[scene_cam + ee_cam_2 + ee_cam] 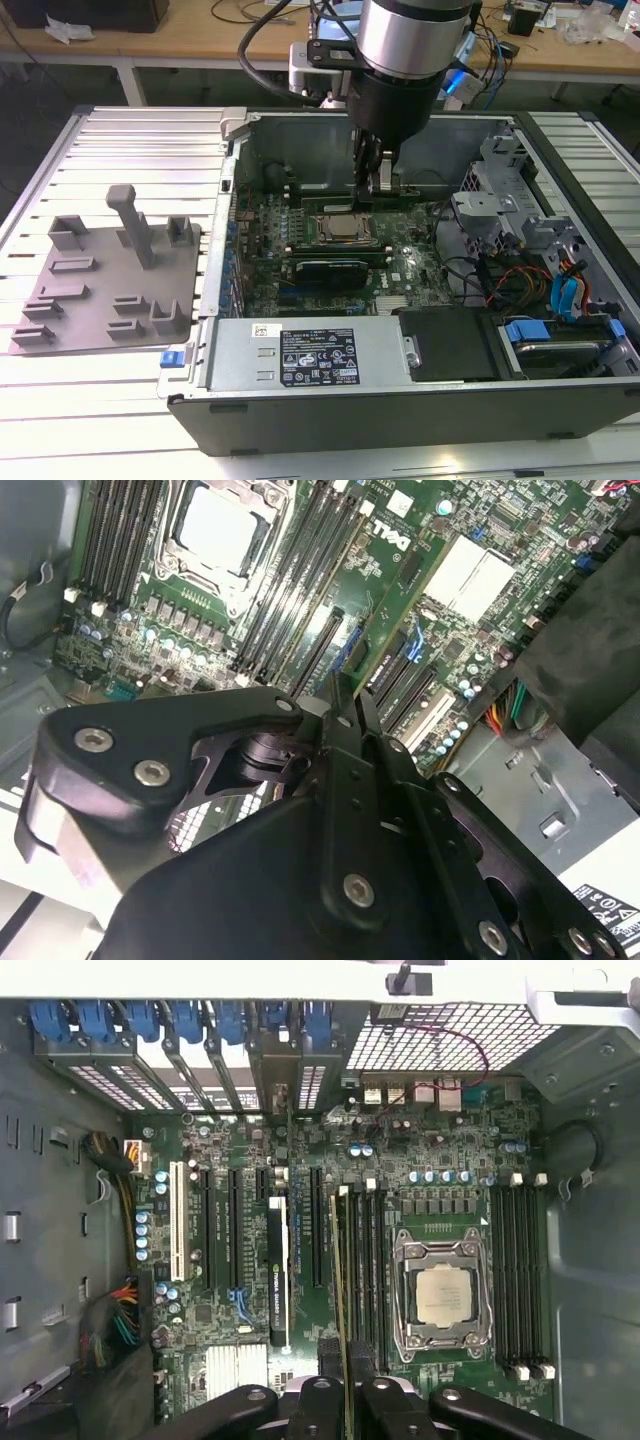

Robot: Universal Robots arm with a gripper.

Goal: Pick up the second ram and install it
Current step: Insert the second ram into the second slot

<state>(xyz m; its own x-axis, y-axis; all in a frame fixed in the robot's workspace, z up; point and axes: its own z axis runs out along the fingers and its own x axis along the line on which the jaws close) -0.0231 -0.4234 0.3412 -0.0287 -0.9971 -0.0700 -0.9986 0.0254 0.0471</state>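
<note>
Seating the stick well should call for keeping it parallel to its slot and pressing both ends evenly. One open computer case [400,425] sits on the slatted surface [130,140] beside one grey holder tray [100,300]. One motherboard [330,1140] carries one CPU socket [440,1295] between two banks of memory slots [520,1280]. The hand [344,1355] is closed on the second ram [337,1250], which it holds edge-on over the bank beside the socket.
</note>
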